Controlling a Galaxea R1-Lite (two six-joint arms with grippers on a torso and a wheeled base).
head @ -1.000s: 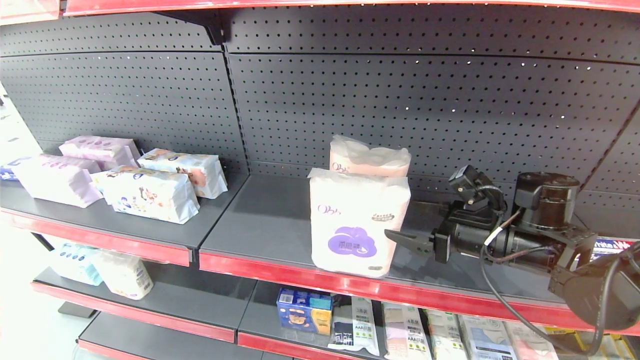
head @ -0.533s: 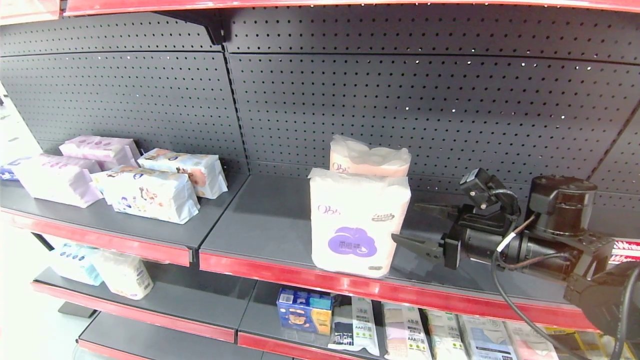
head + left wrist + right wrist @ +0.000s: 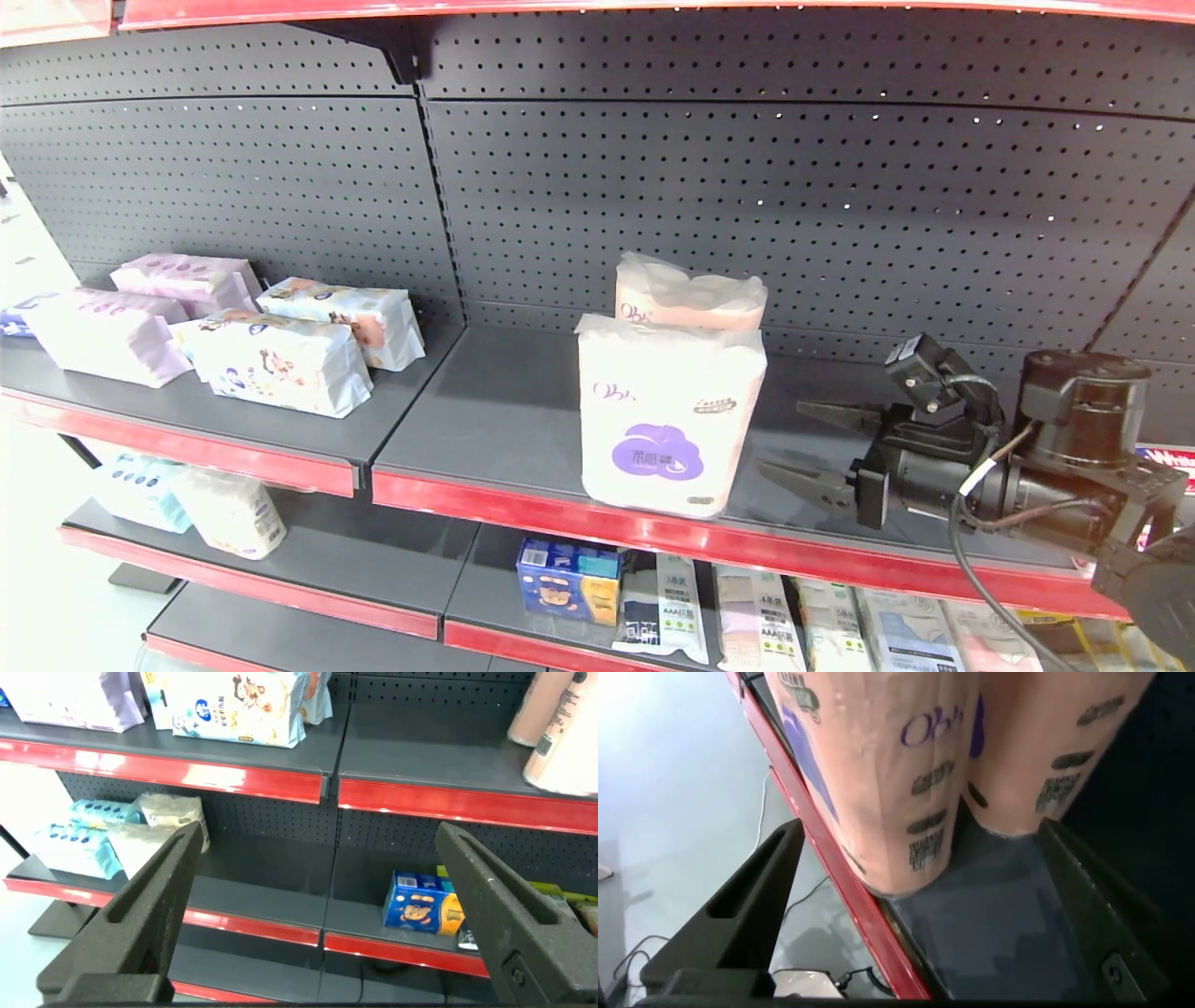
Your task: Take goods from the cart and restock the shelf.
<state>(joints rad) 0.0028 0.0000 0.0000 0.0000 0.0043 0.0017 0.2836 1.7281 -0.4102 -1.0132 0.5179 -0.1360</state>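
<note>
Head view: tissue pack [image 3: 667, 420] stands upright at the shelf [image 3: 523, 411] front edge, centre frame, face outward for shoppers.
The right gripper [image 3: 782, 436], lower right, sits just beside the tissue pack with fingers spread and empty, so the pack apparently stands free; the left gripper [image 3: 318, 835] is likewise spread, holding nothing.

Black pegboard [image 3: 840, 187] backs the shelf [image 3: 504, 401]; the floor [image 3: 37, 597] seems pale, glossy.
</note>
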